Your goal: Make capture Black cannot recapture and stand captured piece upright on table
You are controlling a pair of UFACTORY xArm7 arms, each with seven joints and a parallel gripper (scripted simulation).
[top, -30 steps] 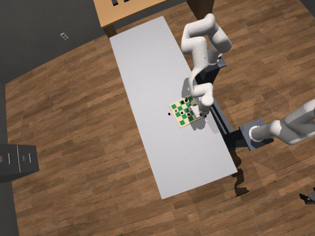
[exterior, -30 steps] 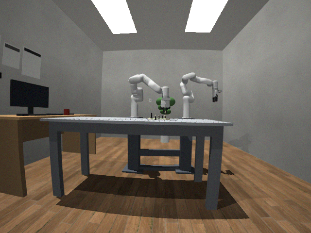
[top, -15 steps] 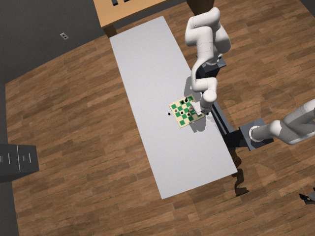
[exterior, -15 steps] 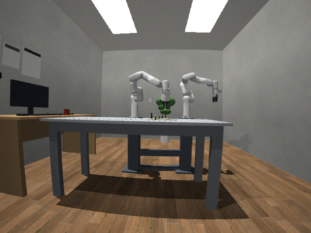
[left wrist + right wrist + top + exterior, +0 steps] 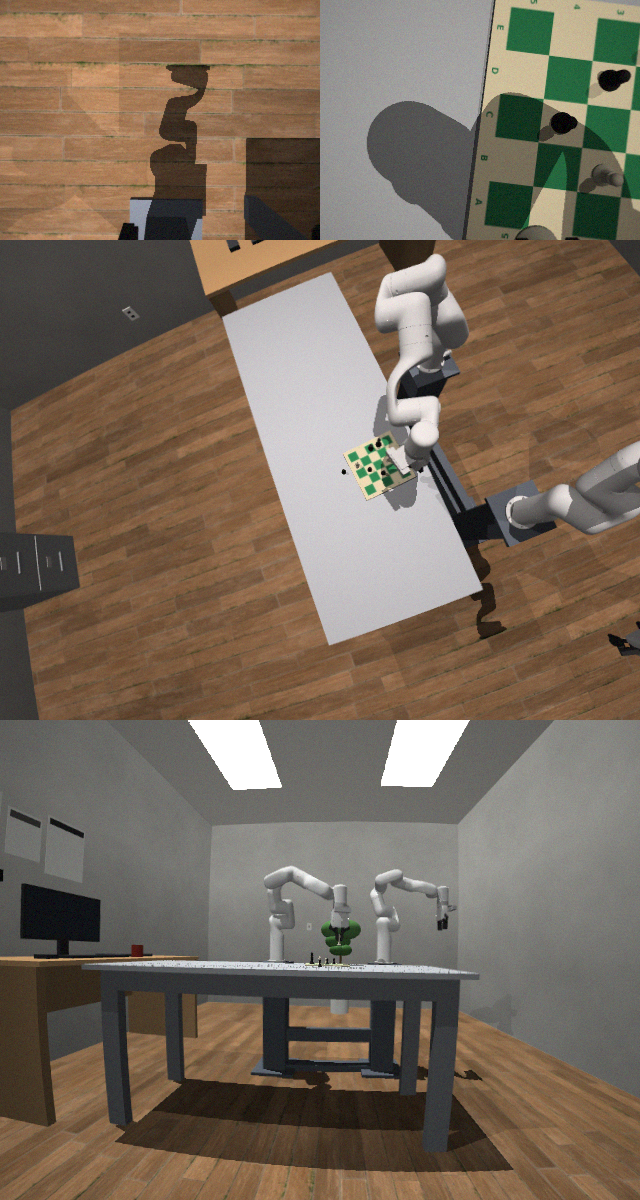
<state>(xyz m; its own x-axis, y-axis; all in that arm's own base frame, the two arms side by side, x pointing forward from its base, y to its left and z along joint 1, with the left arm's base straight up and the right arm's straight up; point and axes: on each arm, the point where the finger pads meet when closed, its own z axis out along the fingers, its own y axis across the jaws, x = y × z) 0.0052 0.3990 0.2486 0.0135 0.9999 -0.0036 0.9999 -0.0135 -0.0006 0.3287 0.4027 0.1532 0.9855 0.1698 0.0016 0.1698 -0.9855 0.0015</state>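
- The right claw (image 5: 400, 461) (image 5: 339, 939) (image 5: 547, 239) is over the board (image 5: 368, 496) (image 5: 341, 965) (image 5: 572, 30). It is pinching a white piece (image 5: 339, 943) (image 5: 536, 233), which is up off the board.
- The left claw (image 5: 622, 645) (image 5: 442, 925) (image 5: 222, 232) is spread wide, with nothing in it, well away from the board.
- A black piece (image 5: 343, 471) (image 5: 320, 962) stands on the table (image 5: 299, 395) (image 5: 289, 969) (image 5: 420, 50), just beside the board. I think it is the caught one.
- The other pieces are on the board. I see black on C4 (image 5: 561, 123), black on D3 (image 5: 609, 80) and white on B3 (image 5: 601, 173).
- I think the job now is to put the held piece on the square the caught one left. I cannot tell which square that is.
- If the right claw comes down crooked, the piece can land over a line on the board or tip over.
- If it comes down too close to another piece, its fingers can bump that one off its square.
- If it lets go too high, the piece can drop, wobble and fall.
- If it swings low past the board's edge, it can knock over the caught piece.

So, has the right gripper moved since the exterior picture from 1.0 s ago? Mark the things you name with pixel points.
Yes, upward: the right gripper (image 5: 405, 462) (image 5: 339, 939) (image 5: 547, 238) is now higher above the table (image 5: 289, 395) (image 5: 206, 968) (image 5: 395, 50) in the exterior view.
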